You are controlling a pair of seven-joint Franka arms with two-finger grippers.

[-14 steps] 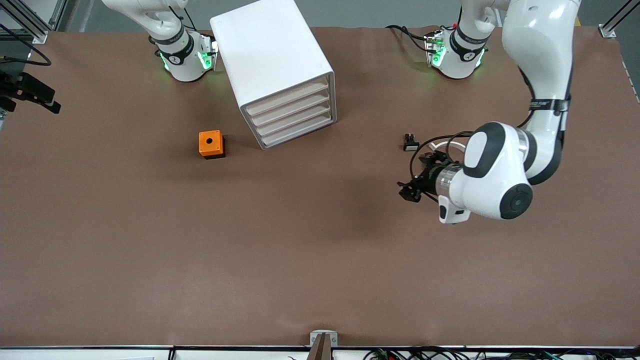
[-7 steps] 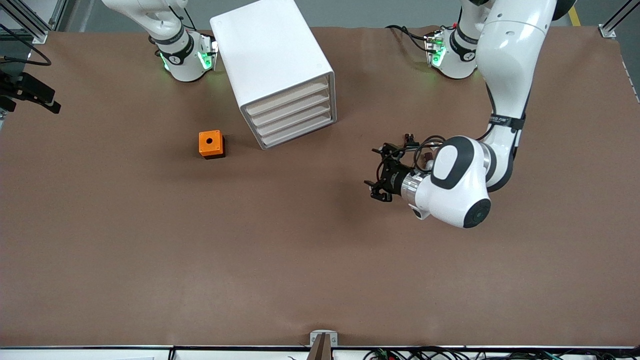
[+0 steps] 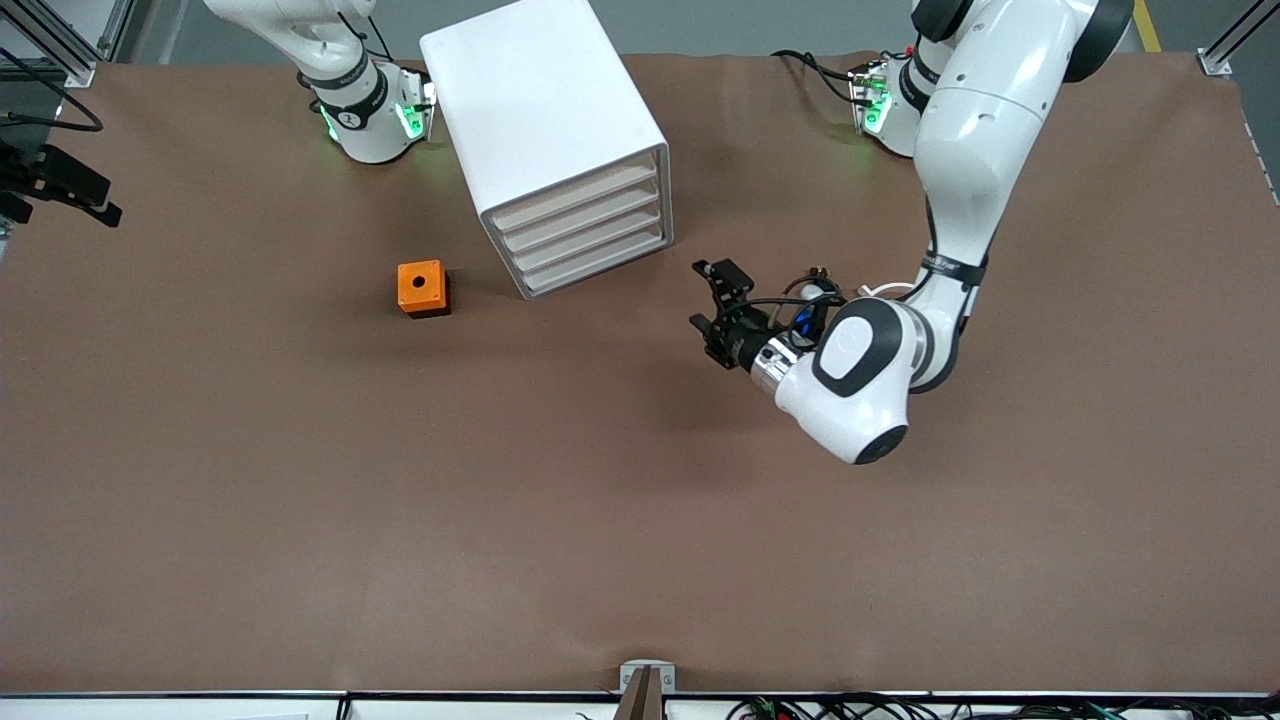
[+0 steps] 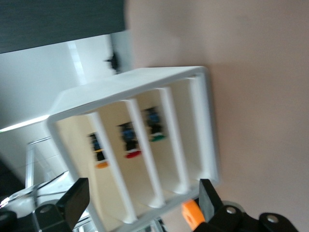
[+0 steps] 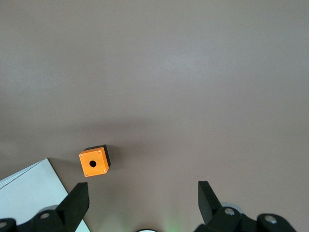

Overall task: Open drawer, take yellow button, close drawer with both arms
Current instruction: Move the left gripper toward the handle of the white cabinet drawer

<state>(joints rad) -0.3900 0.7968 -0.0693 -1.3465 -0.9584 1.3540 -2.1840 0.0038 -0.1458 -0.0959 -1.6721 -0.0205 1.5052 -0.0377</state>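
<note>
We see the left hand (image 3: 715,312) well above the tabletop (image 3: 640,520), fingers spread wide and empty, pointed at the cream fronts of the white cabinet (image 3: 545,120) close by; the top drawer (image 3: 580,196) is shut like the three under it. Through the fronts the left wrist view shows small parts, the button (image 4: 101,155) with its orange cap among them. The right hand (image 5: 142,205) waits high, spread wide and empty, above the orange box (image 3: 421,287) beside the cabinet toward the right arm's end.
</note>
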